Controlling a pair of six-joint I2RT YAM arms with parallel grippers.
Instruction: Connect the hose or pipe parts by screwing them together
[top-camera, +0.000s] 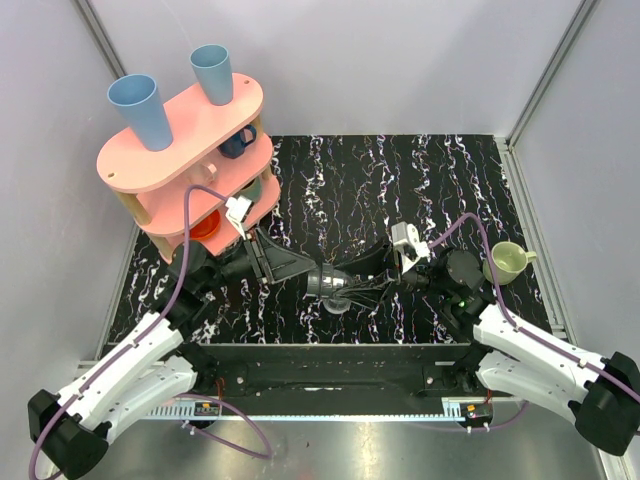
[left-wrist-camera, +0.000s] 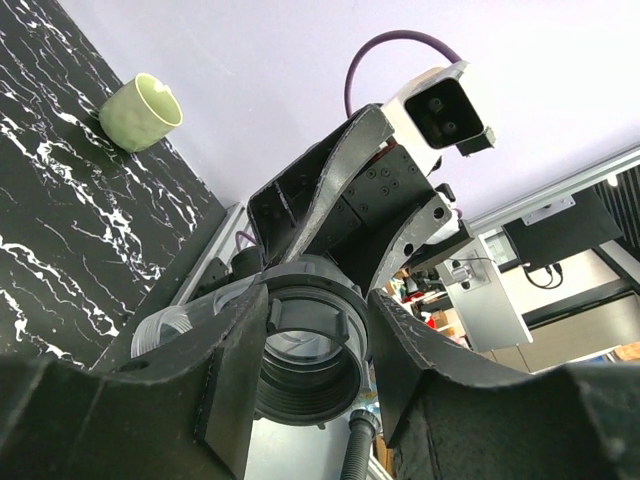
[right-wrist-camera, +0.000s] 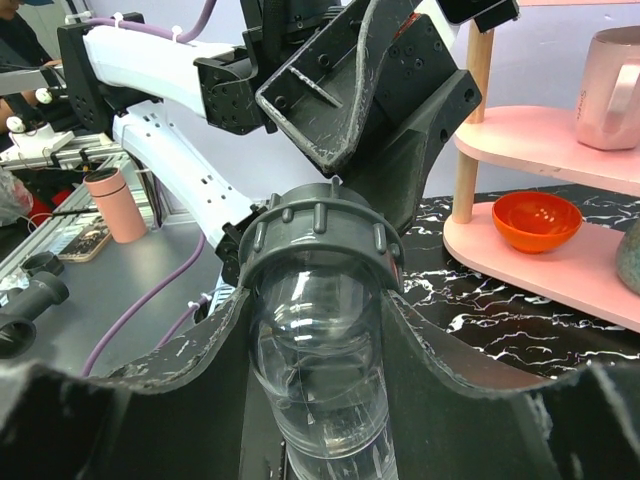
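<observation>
Both grippers meet above the middle of the black marbled table (top-camera: 400, 180). A dark grey ribbed nut (top-camera: 325, 280) sits on the end of a clear plastic pipe bend (right-wrist-camera: 320, 370). My left gripper (top-camera: 314, 276) is shut on the nut (left-wrist-camera: 310, 340), whose inner thread faces the left wrist camera, with a finger (left-wrist-camera: 215, 385) against each side. My right gripper (right-wrist-camera: 318, 320) is shut on the clear pipe just below the nut (right-wrist-camera: 320, 235). The pipe's far end (left-wrist-camera: 165, 325) shows beside the left finger. How deep the thread is engaged is hidden.
A pink three-tier rack (top-camera: 190, 130) stands at the back left with two blue cups (top-camera: 140, 110) on top, an orange bowl (right-wrist-camera: 537, 220) on its lower shelf and a pink mug (right-wrist-camera: 610, 90) above. A pale green mug (top-camera: 505, 262) sits at the right edge.
</observation>
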